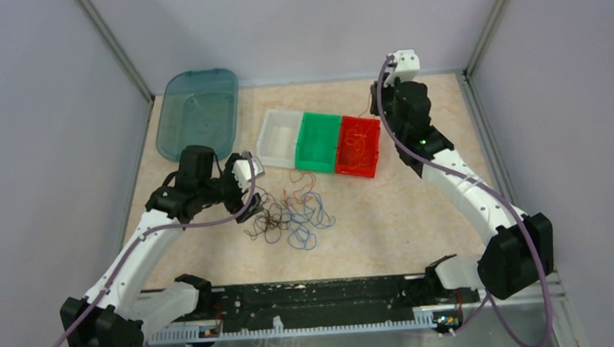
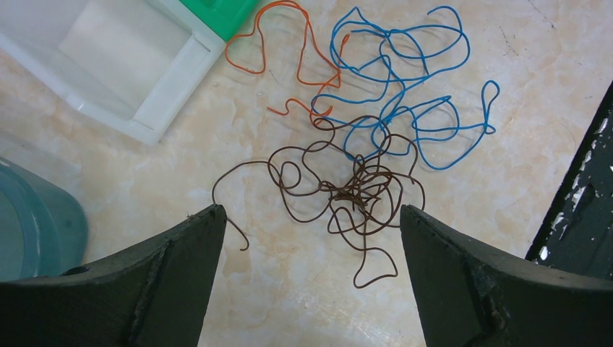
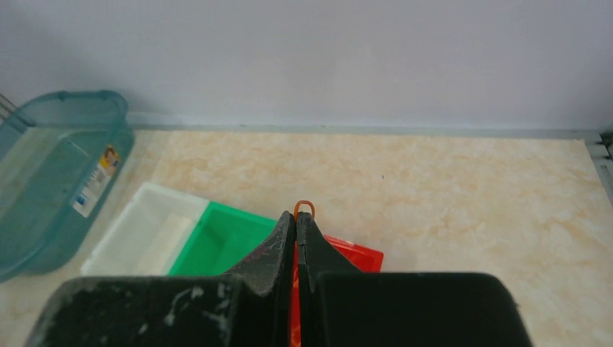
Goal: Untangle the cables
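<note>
The cables point(image 1: 290, 215) lie tangled on the table in front of the bins. In the left wrist view a dark brown cable point(image 2: 354, 191) is knotted, with a blue cable point(image 2: 405, 108) looping into it and a red-orange cable point(image 2: 289, 65) beyond. My left gripper point(image 2: 311, 210) is open and empty, its fingers either side of the brown knot's near edge; it also shows in the top view point(image 1: 247, 209). My right gripper point(image 3: 296, 215) is shut on a red-orange cable point(image 3: 304, 206) whose small loop sticks out past the tips, above the red bin point(image 3: 361, 254); it also shows in the top view point(image 1: 375, 106).
A white bin point(image 1: 279, 135), a green bin point(image 1: 318, 141) and the red bin point(image 1: 357, 130), which holds red-orange wire, stand in a row. A teal tub point(image 1: 199, 112) lies at the back left. A black rail point(image 1: 296, 303) runs along the near edge.
</note>
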Available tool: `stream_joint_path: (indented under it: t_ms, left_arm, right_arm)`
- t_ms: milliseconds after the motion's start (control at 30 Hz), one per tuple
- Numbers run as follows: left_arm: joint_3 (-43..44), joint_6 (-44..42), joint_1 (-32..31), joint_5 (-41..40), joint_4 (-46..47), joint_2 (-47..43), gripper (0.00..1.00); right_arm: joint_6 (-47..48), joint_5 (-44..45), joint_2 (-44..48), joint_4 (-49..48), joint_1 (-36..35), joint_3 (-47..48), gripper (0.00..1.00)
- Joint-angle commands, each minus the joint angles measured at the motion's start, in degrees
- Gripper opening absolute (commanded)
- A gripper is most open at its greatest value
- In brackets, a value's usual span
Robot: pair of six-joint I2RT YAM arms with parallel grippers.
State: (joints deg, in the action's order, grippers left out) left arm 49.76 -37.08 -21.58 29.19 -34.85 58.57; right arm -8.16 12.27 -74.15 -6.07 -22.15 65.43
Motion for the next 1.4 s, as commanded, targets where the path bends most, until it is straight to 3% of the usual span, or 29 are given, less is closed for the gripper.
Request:
stream_joint_path:
  t_ms: [0, 333, 867, 1033, 1067, 1233, 1367]
  left_arm:
    - [0.2, 0.3, 0.1, 1.0, 0.5, -0.5, 0.95]
    - [0.6, 0.8, 0.1, 0.9, 1.1, -0.2, 0.96]
    - [1.8, 2.3, 0.2, 0.8, 1.8, 0.1, 0.99]
    - [2.4, 1.8, 0.1, 0.4, 1.4, -0.7, 0.99]
    - [2.4, 1.6, 0.1, 0.4, 1.4, -1.0, 0.99]
    - [1.9, 2.2, 0.2, 0.8, 1.4, -1.3, 0.99]
    - [1.9, 2.8, 0.2, 1.6, 1.3, -1.2, 0.99]
  right_arm:
    - [0.6, 4.0, 1.0, -4.6, 0.9, -2.2, 0.00]
    - [2.1, 2.8, -8.1, -1.5, 0.8, -1.0, 0.00]
    - [-6.2, -0.9, -28.0, -1.4, 0.8, -1.7, 0.00]
    - [-8.9, -2.4, -29.7, -1.9, 0.8, -2.7, 0.00]
    - [-9.2, -2.4, -29.3, -2.3, 0.8, -3.0, 0.05]
    - [-8.6, -2.8, -21.8, -3.6, 0.8, -2.7, 0.57]
    - [-7.0, -5.1, -14.3, -1.9, 0.7, 0.1, 0.73]
